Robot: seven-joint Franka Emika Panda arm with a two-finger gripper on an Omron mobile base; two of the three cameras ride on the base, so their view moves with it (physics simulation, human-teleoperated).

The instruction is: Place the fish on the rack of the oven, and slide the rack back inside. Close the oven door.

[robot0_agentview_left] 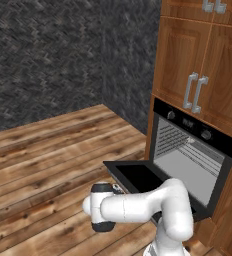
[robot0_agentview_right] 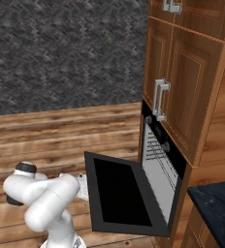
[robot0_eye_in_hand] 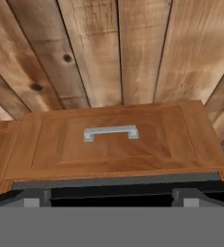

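The black oven (robot0_agentview_left: 197, 128) stands in brown cabinetry with its cavity exposed. Its oven door (robot0_agentview_left: 138, 177) (robot0_agentview_right: 118, 193) hangs down flat, dark glass facing up. Thin silver wires of the rack (robot0_agentview_left: 200, 156) (robot0_agentview_right: 155, 151) show inside the cavity. The fish is out of view. My arm is folded low in front of the door. In the hand view my gripper (robot0_eye_in_hand: 110, 200) is open, its two tips set wide apart with nothing between them. It faces a wooden drawer front (robot0_eye_in_hand: 111, 144) with a silver handle (robot0_eye_in_hand: 110, 131).
Wooden cabinet doors with vertical silver handles (robot0_agentview_left: 195, 92) (robot0_agentview_right: 160, 99) sit above the oven. A dark countertop (robot0_agentview_right: 216, 206) lies at the lower right. Plank floor (robot0_agentview_left: 48, 150) spreads to the left, up to a dark stone wall (robot0_agentview_left: 48, 55).
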